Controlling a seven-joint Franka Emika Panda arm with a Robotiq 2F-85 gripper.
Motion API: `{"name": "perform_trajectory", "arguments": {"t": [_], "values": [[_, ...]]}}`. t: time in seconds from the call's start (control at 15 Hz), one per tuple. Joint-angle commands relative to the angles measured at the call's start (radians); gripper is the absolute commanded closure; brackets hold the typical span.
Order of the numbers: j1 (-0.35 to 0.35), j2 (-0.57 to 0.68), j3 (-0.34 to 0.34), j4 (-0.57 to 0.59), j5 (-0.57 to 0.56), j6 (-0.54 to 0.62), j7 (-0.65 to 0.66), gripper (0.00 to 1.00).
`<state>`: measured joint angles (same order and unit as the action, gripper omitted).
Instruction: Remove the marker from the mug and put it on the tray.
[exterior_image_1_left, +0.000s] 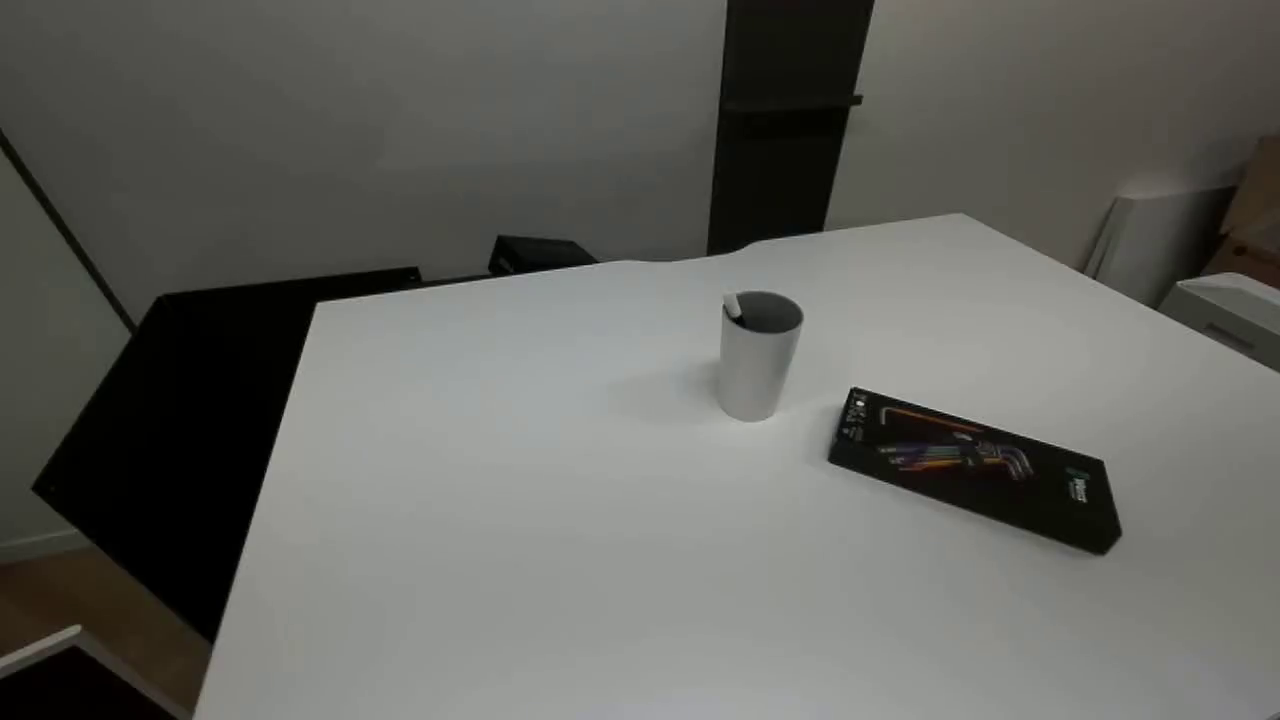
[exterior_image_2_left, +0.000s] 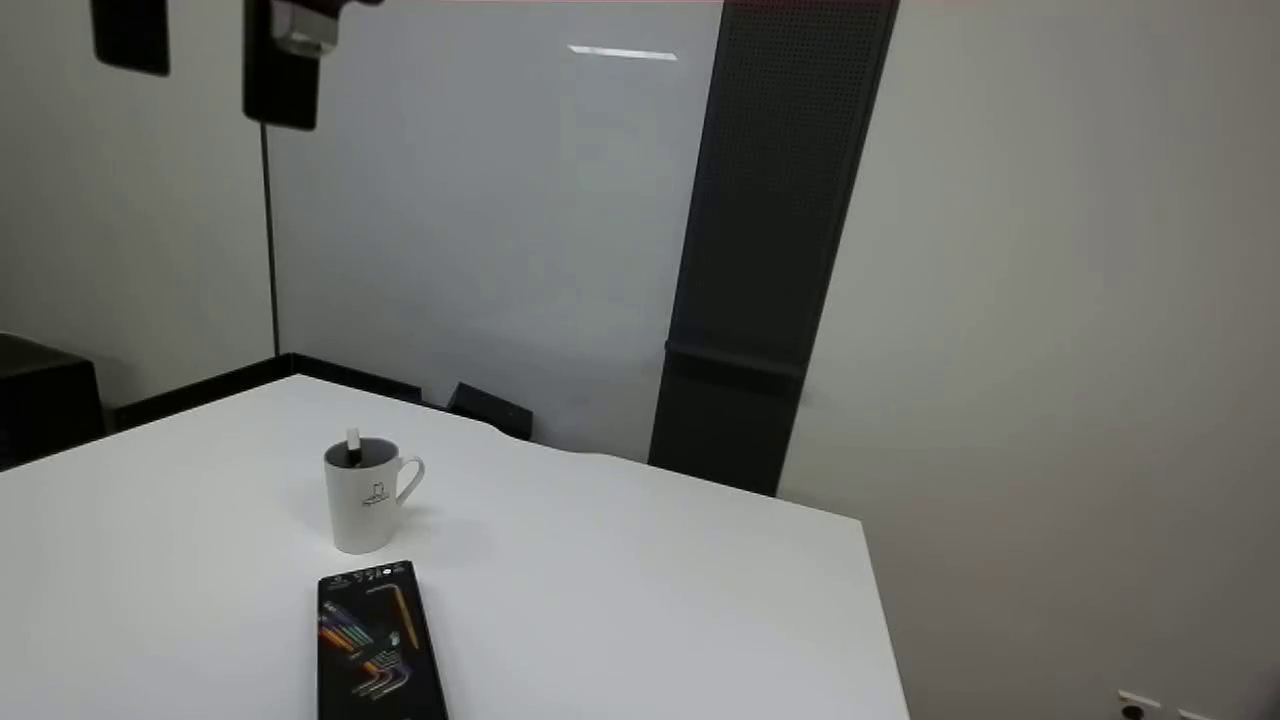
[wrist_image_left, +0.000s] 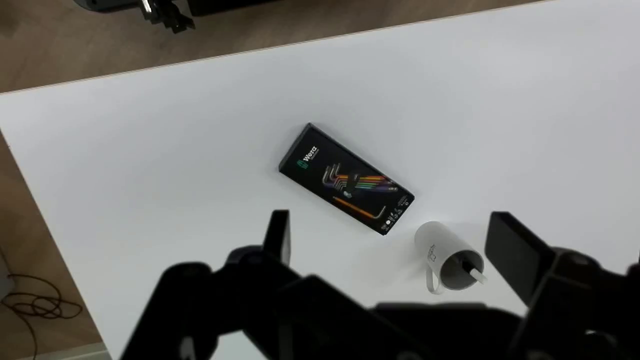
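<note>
**Tool (wrist_image_left: 393, 239) spread wide above the counter (wrist_image_left: 150, 165); marker (wrist_image_left: 477, 275) in the mug (wrist_image_left: 442, 247)**

From where I stand, the tool's fingers (wrist_image_left: 516, 256) are far apart, seen best in the wrist view. In an exterior view the fingertips (exterior_image_2_left: 282, 85) show at the top edge, higher than everything on the counter.

Marker: lower than the tool, inside the mug, leaning on its rim. White end stands above the rim, dark part under it; the rest is hidden by the mug.

Mug: upright, below the tool. In the wrist view it appears between the two fingers, nearer the finger at the right of that view. Handle (exterior_image_2_left: 417, 474) and small line drawing (exterior_image_2_left: 376, 496) show in the wrist view and in an exterior view; in an exterior view the mug (exterior_image_1_left: 757, 370) turns a plain side.

Black box (wrist_image_left: 347, 177): flat on the counter, below the tool, near the mug but apart from it. All three views show printed coloured keys. "Wera" reads clearest in the wrist view; in an exterior view the lower edge cuts the box (exterior_image_2_left: 380, 640) off.

Surroundings: dark wall panel (exterior_image_2_left: 775, 250) in both exterior views, farther off than the tool. White unit (exterior_image_1_left: 1230, 325) past the counter's edge in an exterior view.
</note>
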<state>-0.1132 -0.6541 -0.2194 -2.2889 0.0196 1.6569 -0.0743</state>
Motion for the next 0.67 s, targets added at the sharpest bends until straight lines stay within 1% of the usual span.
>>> {"name": "perform_trajectory", "arguments": {"t": [0.0, 0.47, 0.6], "values": [[-0.015, 0.003, 0.01, 0.002, 0.007, -0.002, -0.007, 0.0], [-0.015, 0.003, 0.01, 0.002, 0.007, -0.002, -0.008, 0.0], [-0.005, 0.045, -0.001, 0.027, 0.004, 0.007, -0.038, 0.0]]}}
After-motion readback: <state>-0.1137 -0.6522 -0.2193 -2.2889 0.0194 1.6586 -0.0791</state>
